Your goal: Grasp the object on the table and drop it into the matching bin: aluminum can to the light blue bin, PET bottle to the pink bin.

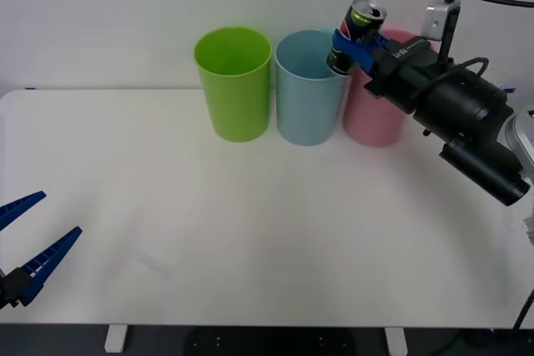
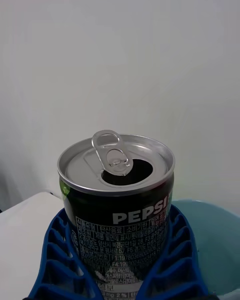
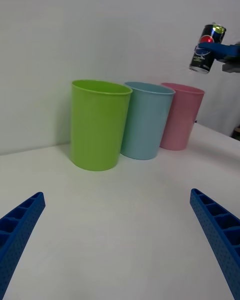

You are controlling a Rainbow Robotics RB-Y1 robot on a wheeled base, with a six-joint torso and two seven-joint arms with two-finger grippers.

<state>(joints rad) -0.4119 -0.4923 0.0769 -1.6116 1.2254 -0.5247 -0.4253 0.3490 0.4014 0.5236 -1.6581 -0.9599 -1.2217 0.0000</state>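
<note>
The right gripper [image 1: 357,42] is clamping the aluminum can [image 1: 359,29] in its fingers, holding it above the light blue bin [image 1: 309,89]. The left gripper [image 1: 29,243] is hovering spread wide, gripping nothing, over the tabletop's [image 1: 250,223] near left.

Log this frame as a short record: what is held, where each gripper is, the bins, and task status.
held object: aluminum can, opened, pull tab up
right gripper: shut on the can, raised at the right rim of the light blue bin, beside the pink bin
left gripper: open, idle at the table's near left edge
other bin: lime green bin
status: can not yet dropped
</note>
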